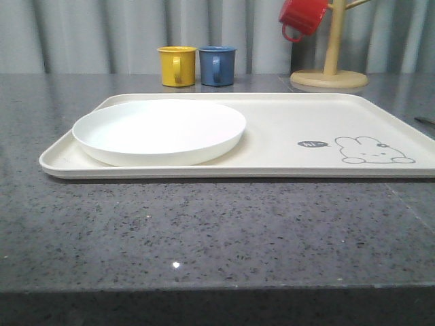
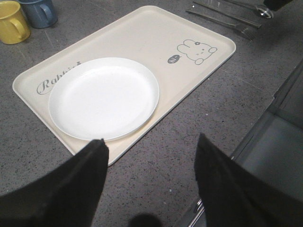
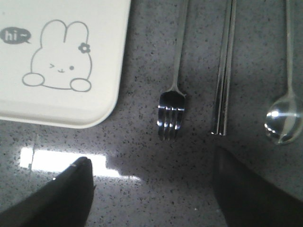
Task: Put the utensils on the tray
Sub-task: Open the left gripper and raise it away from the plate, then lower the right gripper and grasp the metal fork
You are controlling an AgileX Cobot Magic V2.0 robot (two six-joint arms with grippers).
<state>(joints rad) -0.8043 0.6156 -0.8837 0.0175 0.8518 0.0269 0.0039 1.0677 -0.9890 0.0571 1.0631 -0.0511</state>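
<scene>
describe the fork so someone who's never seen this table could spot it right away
Find the cream tray with the rabbit drawing; beside that corner, three silver utensils lie side by side on the grey countertop. The fork is nearest the tray, with four tines, unlike the flat chopsticks and oval spoon beyond it.

The tray point(image 3: 94, 101) corner with its rabbit drawing point(image 3: 57, 59) and "hi" bubble point(image 3: 16, 35) sits at ten o'clock on the speckled grey counter point(image 3: 142, 151). Just off its rim lies the fork point(image 3: 171, 113), tines toward six o'clock, at the centre. At two o'clock lie the chopsticks point(image 3: 224, 80), side by side and touching. The spoon point(image 3: 284, 118) is at three o'clock, bowl toward six. All three lie parallel, apart from each other. The right gripper point(image 3: 151, 189) stands wide apart at six o'clock, holding nothing.
</scene>
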